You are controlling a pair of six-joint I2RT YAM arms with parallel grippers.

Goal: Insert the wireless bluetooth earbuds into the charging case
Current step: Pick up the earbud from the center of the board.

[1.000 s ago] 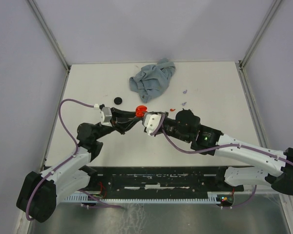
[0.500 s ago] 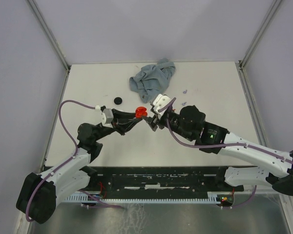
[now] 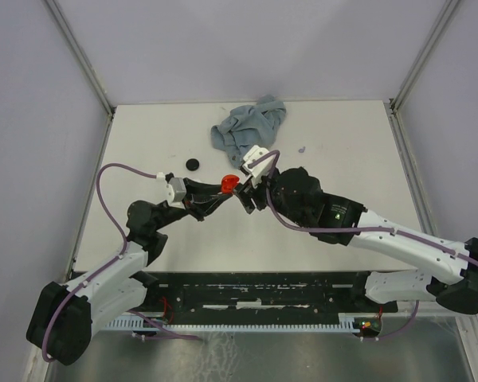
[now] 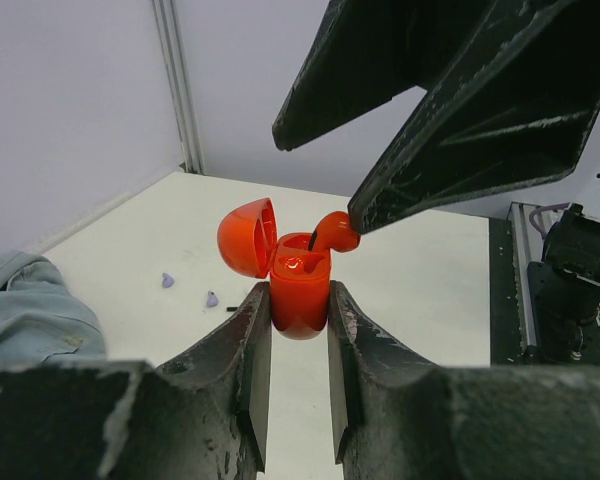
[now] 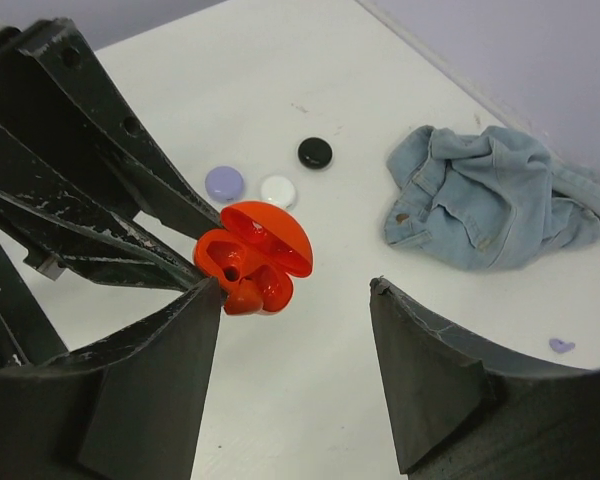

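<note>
Bench [image 3: 143, 135]: blue denim cloth [image 5: 490, 205] crumpled well beyond both jaws. Left jaws pinch the red charging case [image 4: 300, 290] by its base, lid open. Right jaws spread, one fingertip at the case. Black disc [image 5: 315, 152], white disc [image 5: 278, 190] and lilac disc [image 5: 225, 183] lie beyond the case. Red earbud [image 4: 335, 232] at the case mouth, against one right fingertip; seated or not, cannot tell. Lilac earbud [image 5: 561, 345] lies outside the right jaws.

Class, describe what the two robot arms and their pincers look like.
The left arm and right arm have white links, black joints and a lilac cable each; the right shows a green light. Left pincer and right pincer: black, scuffed and wedge-shaped.
</note>
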